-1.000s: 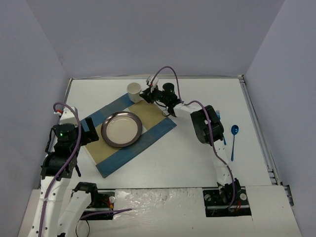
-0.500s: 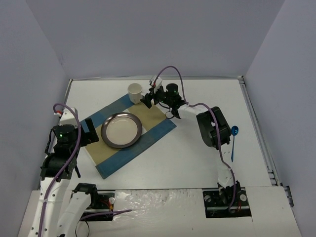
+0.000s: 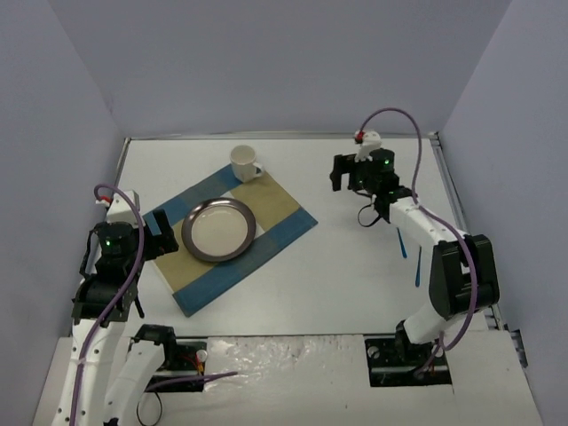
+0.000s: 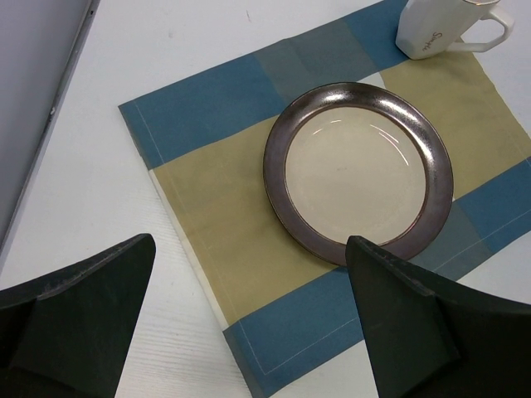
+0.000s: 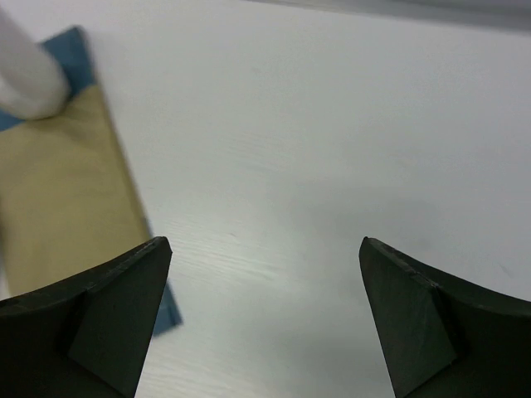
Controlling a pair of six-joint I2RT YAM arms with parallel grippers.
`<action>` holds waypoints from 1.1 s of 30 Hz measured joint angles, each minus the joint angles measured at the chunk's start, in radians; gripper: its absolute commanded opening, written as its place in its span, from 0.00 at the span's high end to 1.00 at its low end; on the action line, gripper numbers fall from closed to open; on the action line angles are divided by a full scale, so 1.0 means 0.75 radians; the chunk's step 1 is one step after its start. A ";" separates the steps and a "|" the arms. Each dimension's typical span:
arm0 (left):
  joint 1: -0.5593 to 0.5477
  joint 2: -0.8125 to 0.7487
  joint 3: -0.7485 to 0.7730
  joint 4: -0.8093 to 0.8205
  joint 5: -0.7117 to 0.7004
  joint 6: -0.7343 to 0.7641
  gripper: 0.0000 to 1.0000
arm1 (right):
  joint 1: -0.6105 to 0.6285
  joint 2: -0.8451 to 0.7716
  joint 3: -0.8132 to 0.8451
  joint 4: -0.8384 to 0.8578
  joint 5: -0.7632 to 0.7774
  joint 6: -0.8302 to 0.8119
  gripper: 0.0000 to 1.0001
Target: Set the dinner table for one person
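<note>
On the white dinner table [image 3: 337, 266] lies a blue-and-tan striped placemat [image 3: 275, 209] with a brown-rimmed plate [image 3: 219, 230] at its middle. A white cup [image 3: 243, 162] stands upright at the mat's far corner, its handle pointing right. My left gripper [image 4: 250, 249] hovers open over the mat's near-left corner, with the plate [image 4: 358, 172] and the cup [image 4: 440, 29] ahead of it. My right gripper [image 3: 342, 176] is open over bare table to the right of the mat, nothing between its fingers. In the right wrist view the gripper [image 5: 265, 245] sees the mat's edge [image 5: 66, 191] and the blurred cup [image 5: 25, 75] at left.
Two blue utensils lie on the table at the right, partly hidden by my right arm: a spoon handle [image 3: 418, 271] and another handle [image 3: 402, 241]. A metal rim [image 3: 461, 231] runs along the table's right edge. Grey walls enclose the far and side edges.
My right gripper has opened, let go of the cup at the mat's far corner and swung away to the right. The cup stays standing. The left arm has not moved.
</note>
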 measured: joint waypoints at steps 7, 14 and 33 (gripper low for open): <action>-0.031 -0.010 0.000 -0.003 -0.015 0.000 0.03 | -0.429 -0.101 -0.209 -0.307 0.149 0.264 0.09; -0.072 -0.016 0.000 -0.016 -0.031 0.000 0.03 | -0.507 -0.107 -0.349 -0.434 0.201 0.304 0.11; -0.110 -0.040 0.000 -0.021 -0.036 0.000 0.03 | -0.688 -0.244 -0.386 -0.490 0.389 0.336 0.20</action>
